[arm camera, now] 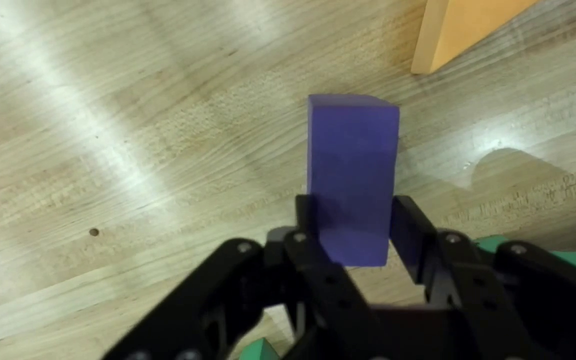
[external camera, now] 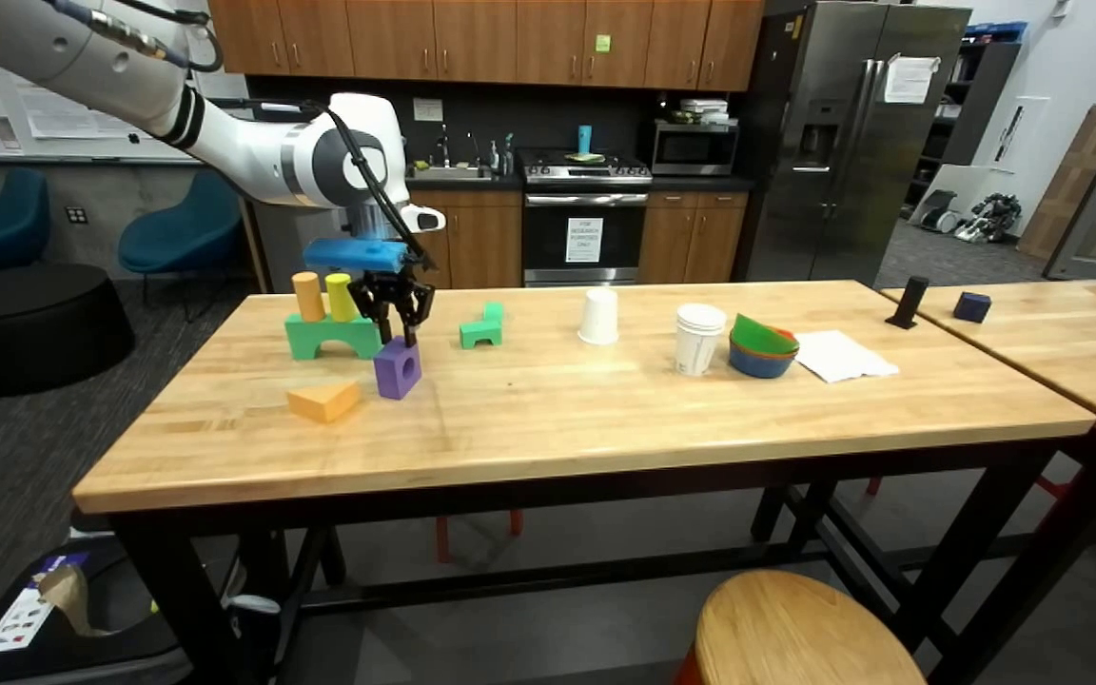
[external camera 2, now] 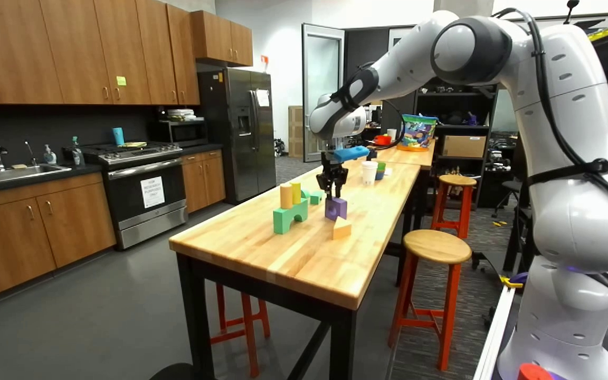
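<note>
A purple block with a round hole (external camera: pixel 387 377) is at the wooden table in both exterior views. From above, my gripper (arm camera: pixel 351 215) is closing on this purple block (arm camera: pixel 353 150), with a dark finger on each side of it in the wrist view. An orange wedge (external camera: pixel 323 402) lies close by, towards the table's front edge. Behind the gripper is a green arch (external camera: pixel 305 333) bearing an orange cylinder (external camera: pixel 308 297) and a yellow cylinder (external camera: pixel 342 298). Whether the purple block's underside still touches the table is hard to tell.
Small green blocks (external camera: pixel 481 333) lie farther along the table. Beyond them are an upturned white cup (external camera: pixel 598 317), stacked white cups (external camera: pixel 697 342), nested bowls (external camera: pixel 762 362) and a paper napkin (external camera: pixel 838 357). A stool (external camera 2: pixel 437 246) stands beside the table (external camera 2: pixel 262 253).
</note>
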`<state>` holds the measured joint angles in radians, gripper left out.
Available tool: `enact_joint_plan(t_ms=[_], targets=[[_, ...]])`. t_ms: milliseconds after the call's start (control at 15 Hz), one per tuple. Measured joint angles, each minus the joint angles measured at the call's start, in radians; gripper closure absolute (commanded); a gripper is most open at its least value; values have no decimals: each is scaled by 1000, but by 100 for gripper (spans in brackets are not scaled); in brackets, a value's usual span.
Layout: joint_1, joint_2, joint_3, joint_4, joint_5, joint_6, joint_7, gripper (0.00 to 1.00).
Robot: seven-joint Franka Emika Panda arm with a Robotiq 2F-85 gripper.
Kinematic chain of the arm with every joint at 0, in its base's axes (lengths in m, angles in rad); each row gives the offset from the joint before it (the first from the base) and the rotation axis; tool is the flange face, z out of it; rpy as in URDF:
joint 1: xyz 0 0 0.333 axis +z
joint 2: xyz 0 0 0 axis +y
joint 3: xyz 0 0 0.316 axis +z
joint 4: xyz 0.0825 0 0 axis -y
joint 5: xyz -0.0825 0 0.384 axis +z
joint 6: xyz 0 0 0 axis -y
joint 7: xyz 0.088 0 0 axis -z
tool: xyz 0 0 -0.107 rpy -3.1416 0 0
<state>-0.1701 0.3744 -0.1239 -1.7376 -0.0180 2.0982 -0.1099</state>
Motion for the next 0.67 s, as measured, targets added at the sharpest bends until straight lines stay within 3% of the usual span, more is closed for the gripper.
enact_joint_plan(t_ms=[133, 667], targets=[[0, 0, 0, 5, 0, -1, 4, 99], [-2, 0, 0, 21, 1, -10, 19, 100]])
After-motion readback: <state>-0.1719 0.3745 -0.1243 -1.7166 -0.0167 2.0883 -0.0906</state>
